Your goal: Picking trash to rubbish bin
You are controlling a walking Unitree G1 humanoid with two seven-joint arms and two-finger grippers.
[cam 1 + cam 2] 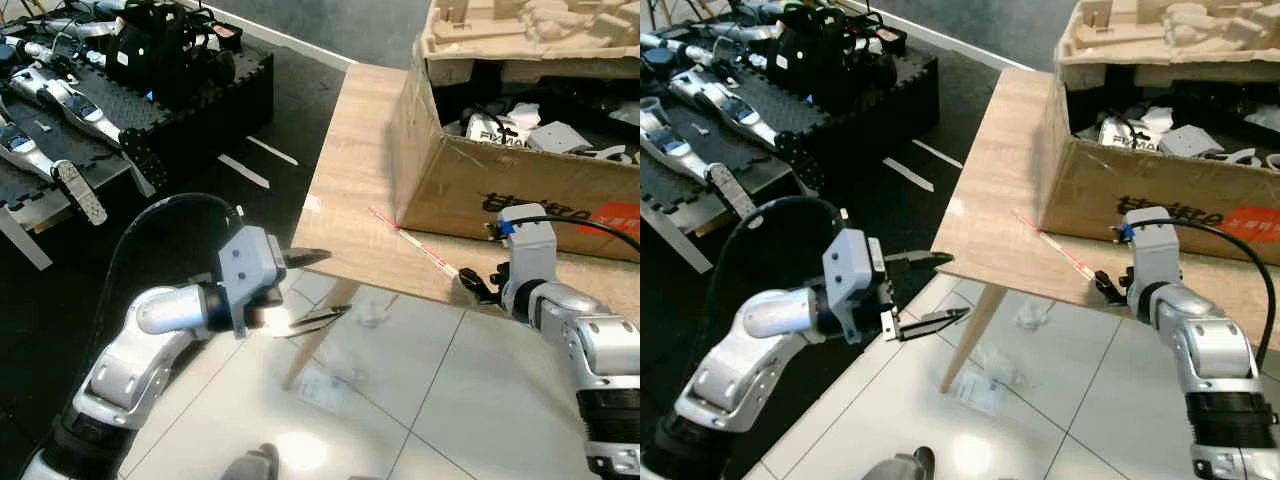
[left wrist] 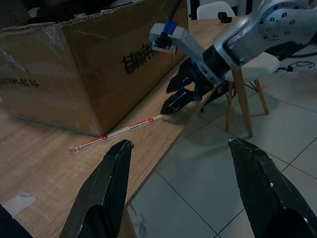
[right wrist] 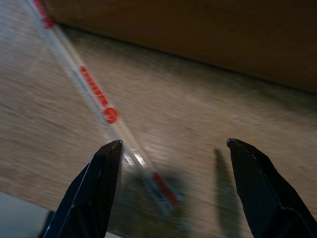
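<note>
A long thin clear wrapper (image 1: 412, 240) with red print lies flat on the wooden table (image 1: 345, 170), running from the foot of the cardboard box (image 1: 500, 190) toward the table's near edge. My right gripper (image 1: 475, 285) is at that edge, open, and the wrapper's near end (image 3: 148, 173) lies on the wood between its fingers, apart from both. My left gripper (image 1: 335, 284) hovers open off the table's near corner, above the floor, holding nothing. In the left wrist view it faces the wrapper (image 2: 116, 133) and the right gripper (image 2: 171, 96).
The box holds white packaging and cables, with a moulded pulp tray (image 1: 520, 30) on top. Crumpled scraps (image 1: 372, 312) and a flat packet (image 1: 325, 385) lie on the tiled floor under the table. Black foam mats (image 1: 100, 100) with robot parts are at the left. A white chair (image 2: 247, 69) stands beyond.
</note>
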